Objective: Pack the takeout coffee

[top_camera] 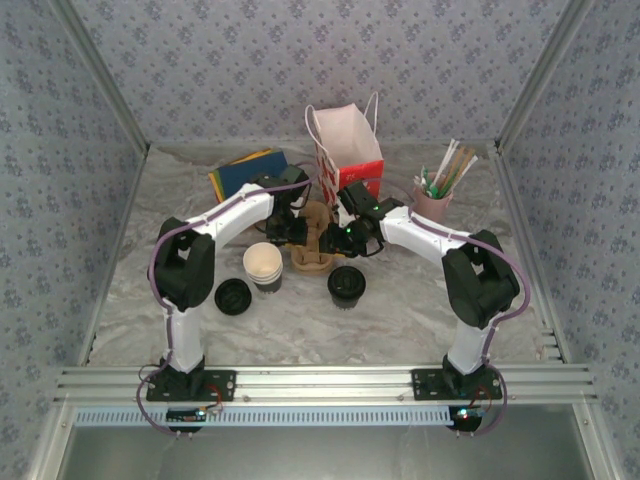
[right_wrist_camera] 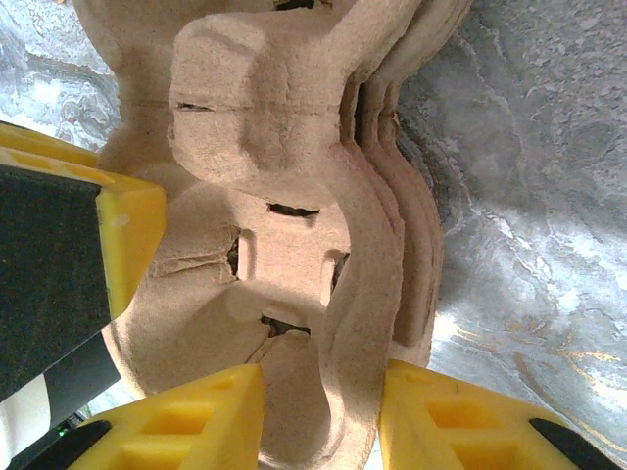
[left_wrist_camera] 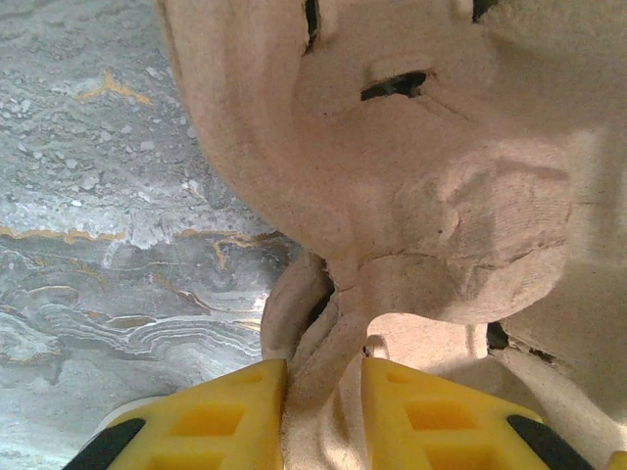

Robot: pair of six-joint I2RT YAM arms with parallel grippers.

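Standing on the marbled grey table (top_camera: 400, 315), the takeout coffee (top_camera: 346, 284) is a small cup capped with a round black lid. It sits just in front of the stacked pulp carriers (top_camera: 312, 250), apart from both grippers. Moulded, fibrous and tan, the carriers nest in layers with slotted wells. The left gripper (left_wrist_camera: 323, 377) has a thin carrier rim between its part-open yellow fingers (left_wrist_camera: 225, 411); the right gripper (right_wrist_camera: 321, 392) is part open around the upper carrier's edge. Left of the coffee stand nested lidless paper cups (top_camera: 264, 265) and a loose black lid (top_camera: 232, 296). Behind, a red-and-white paper bag (top_camera: 348, 150) stands open, and a pink cup (top_camera: 432, 203) holds straws (top_camera: 452, 165).
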